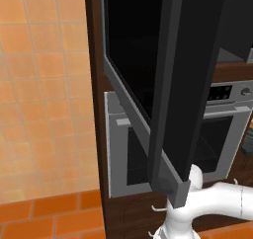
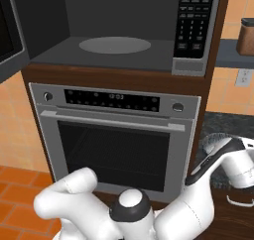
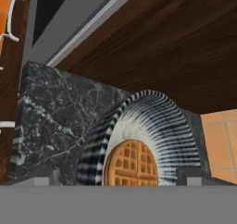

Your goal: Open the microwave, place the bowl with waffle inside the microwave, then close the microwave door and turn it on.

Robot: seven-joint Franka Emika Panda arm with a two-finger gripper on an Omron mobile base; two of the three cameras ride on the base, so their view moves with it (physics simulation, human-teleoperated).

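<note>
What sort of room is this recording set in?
A rendered home kitchen, it seems: a built-in microwave with its door open sits above a silver oven, and a striped bowl holding a waffle rests on a dark marble counter.

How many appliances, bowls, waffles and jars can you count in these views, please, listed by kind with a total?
Appliances: 2, the microwave with its door swung open, and the silver oven below it.
Bowls: 1, the striped bowl on the dark marble counter.
Waffles: 1, the waffle in that bowl.
Jars: 1, the brown jar on the shelf.
Total: 5.
</note>
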